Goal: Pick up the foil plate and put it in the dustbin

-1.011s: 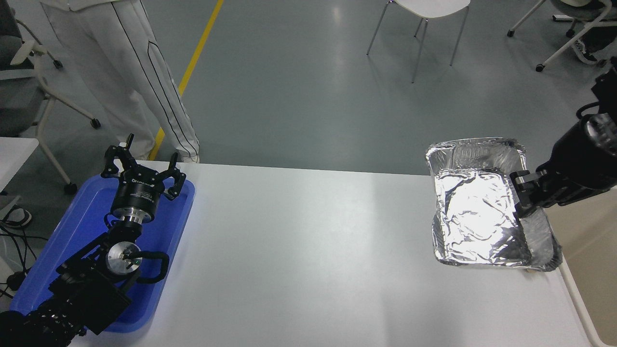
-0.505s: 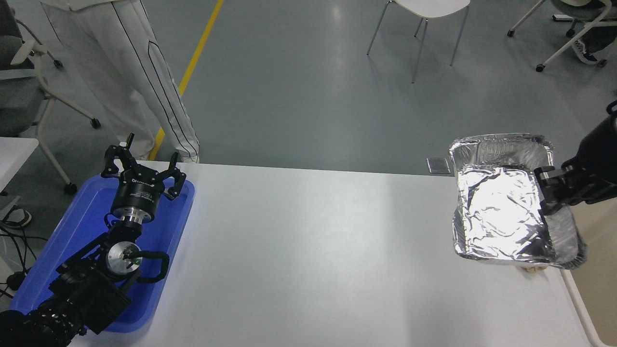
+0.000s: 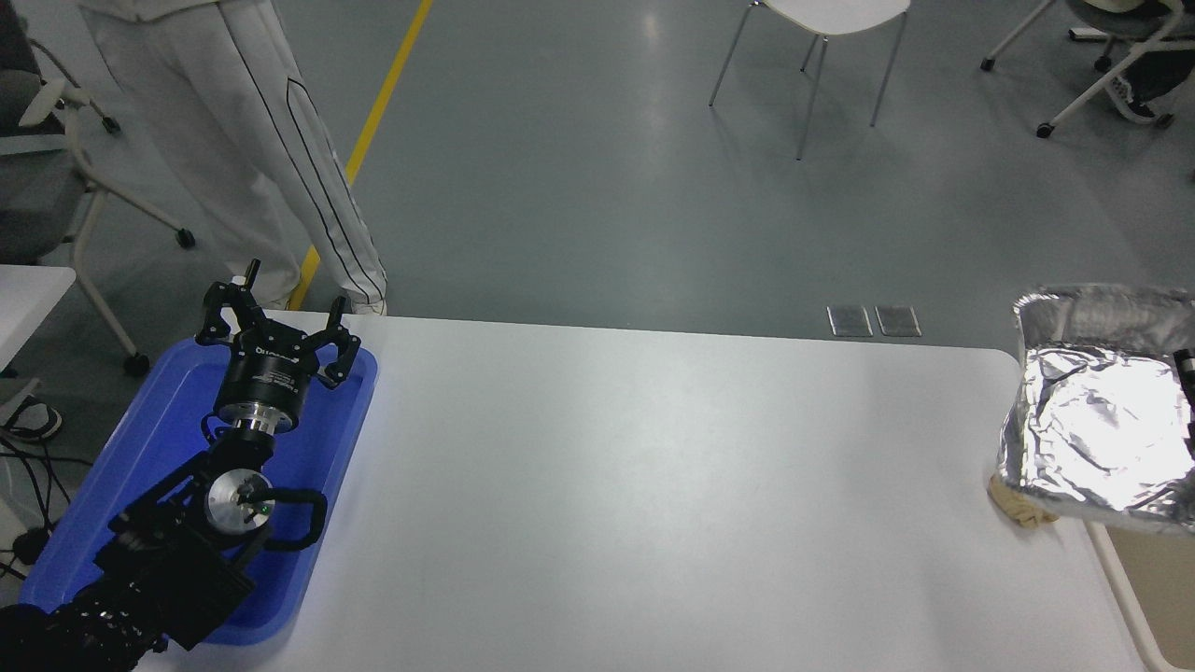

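White bench (image 3: 597, 485) filling the lower two thirds of the frame, far edge running across the middle, right end rounded at the corner. Grey floor beyond it, crossed by a yellow line (image 3: 383, 112) in the upper left. Person in white trousers (image 3: 233, 140) standing at upper left behind the bench's far left corner; white chair (image 3: 822, 56) at top centre, wheeled chairs at the top right and left edges. Flat blue tray (image 3: 112, 485) lying along the bench's left end, under the parked left arm. Left gripper (image 3: 277, 329) at lower left, raised above the tray's far end, fingers (image 3: 217, 313) spread wide, holding nothing. Foil plate (image 3: 1102, 411) at the right edge of the frame, shiny and crinkled, lifted and tilted, overhanging the bench's right end with most of it past the edge. Only a sliver of black at the far right edge against the plate's right side, presumably the right gripper (image 3: 1188, 392); cannot tell how its fingers stand. Dustbin (image 3: 1139, 597) seen only as a beige strip with a pale rim in the lower right corner, below the plate. Small crumpled tan paper wad (image 3: 1018, 504) on the bench just under the plate's near left corner. Two small grey floor plates (image 3: 873, 320) past the bench's far edge.
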Robot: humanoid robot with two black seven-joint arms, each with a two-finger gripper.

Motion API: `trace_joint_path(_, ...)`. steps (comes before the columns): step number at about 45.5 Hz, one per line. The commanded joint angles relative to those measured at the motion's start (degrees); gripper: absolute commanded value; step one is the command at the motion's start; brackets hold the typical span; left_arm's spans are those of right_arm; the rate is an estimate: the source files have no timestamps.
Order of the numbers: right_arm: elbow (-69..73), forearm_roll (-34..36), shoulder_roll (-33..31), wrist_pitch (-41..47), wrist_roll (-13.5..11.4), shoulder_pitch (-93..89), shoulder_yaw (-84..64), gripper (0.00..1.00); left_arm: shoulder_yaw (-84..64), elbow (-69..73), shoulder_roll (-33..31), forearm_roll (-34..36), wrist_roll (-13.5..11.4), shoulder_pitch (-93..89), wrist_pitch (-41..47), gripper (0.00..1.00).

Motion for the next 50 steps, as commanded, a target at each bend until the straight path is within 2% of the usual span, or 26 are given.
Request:
trace_joint_path(1,-10.62,-0.37,-10.23,0.00,-0.03,-7.92,-0.12,0.00,0.06,0.00,0.00,-0.06,0.02,0.01,0.04,1.00)
trace_joint_path(7,-17.04,0.41,-13.67,-0.69,-0.03,-14.42,1.19,0.00,-0.03,0.00,0.00,0.03,0.02,0.01,-0.05,1.00)
trace_joint_path(14,-19.95,1.29,-16.13,-12.28,-0.03,-26.20,7.78,0.00,-0.03,0.00,0.00,0.03,-0.07,0.01,0.04,1.00)
trace_joint_path(22,-20.13,8.32,-19.56,-26.87,-0.03,-40.96,17.62,0.00,-0.03,0.00,-0.09,0.03,-0.07,0.01,0.03,1.00)
trace_joint_path(32,-23.37,10.00,-17.37,-39.54,-0.03,-55.20,27.64,0.00,-0.03,0.00,0.00,0.03,0.02,-0.07,-0.05,1.00)
trace_joint_path(50,-40.51,10.09,-9.28,-44.47,-0.29,-77.27,46.27,0.00,-0.03,0.00,0.00,0.03,0.02,-0.07,-0.05,1.00)
